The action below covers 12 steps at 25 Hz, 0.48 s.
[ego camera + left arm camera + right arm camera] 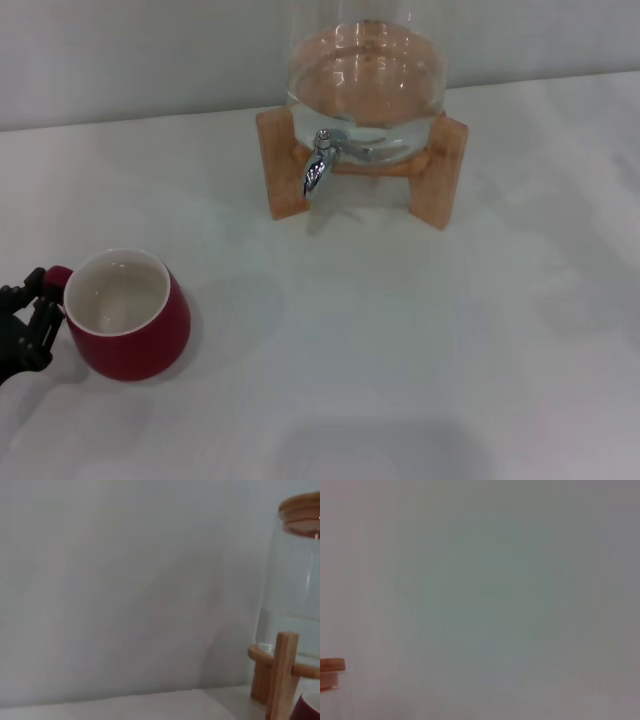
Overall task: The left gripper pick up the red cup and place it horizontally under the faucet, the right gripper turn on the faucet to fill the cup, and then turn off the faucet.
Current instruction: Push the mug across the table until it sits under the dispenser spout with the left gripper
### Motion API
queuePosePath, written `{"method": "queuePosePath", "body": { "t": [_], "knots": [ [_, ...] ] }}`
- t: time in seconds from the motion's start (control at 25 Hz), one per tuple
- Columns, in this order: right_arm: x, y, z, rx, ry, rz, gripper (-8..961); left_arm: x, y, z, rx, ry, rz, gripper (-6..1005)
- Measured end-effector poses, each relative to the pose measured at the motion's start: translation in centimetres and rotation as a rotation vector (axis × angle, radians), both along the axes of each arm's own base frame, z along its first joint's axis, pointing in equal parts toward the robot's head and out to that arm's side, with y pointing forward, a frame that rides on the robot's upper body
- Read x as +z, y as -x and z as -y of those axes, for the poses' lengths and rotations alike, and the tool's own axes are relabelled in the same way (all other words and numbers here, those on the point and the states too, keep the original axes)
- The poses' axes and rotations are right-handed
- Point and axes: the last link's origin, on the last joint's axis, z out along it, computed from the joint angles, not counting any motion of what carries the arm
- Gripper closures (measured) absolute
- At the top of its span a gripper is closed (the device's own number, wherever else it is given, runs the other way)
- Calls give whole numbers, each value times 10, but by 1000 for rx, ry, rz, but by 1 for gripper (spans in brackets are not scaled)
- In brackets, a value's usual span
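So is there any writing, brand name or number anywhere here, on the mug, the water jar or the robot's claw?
None can be read in any view.
Red cup: plain glossy red, white inside, no print.
Glass jar and its chrome faucet: no label or marking.
Wooden stand: bare wood.
Left claw, at the cup's handle: black, no visible lettering.
Right claw: not in view.

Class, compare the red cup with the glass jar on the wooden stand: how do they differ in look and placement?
The red cup is opaque and glossy; the glass jar is clear. The cup sits directly on the table; the jar rests raised on a wooden stand. The cup looks empty; the jar holds water. Both are rounded.
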Motion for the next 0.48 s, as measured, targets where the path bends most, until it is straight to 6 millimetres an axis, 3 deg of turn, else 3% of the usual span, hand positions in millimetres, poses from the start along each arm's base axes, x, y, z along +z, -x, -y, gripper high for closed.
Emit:
{"method": "queuePosePath", "body": {
  "t": [0.48],
  "knots": [
    [-2,1,-1,4,3,-2,156,4,-2,-22,11,-54,-61,812]
  ]
}}
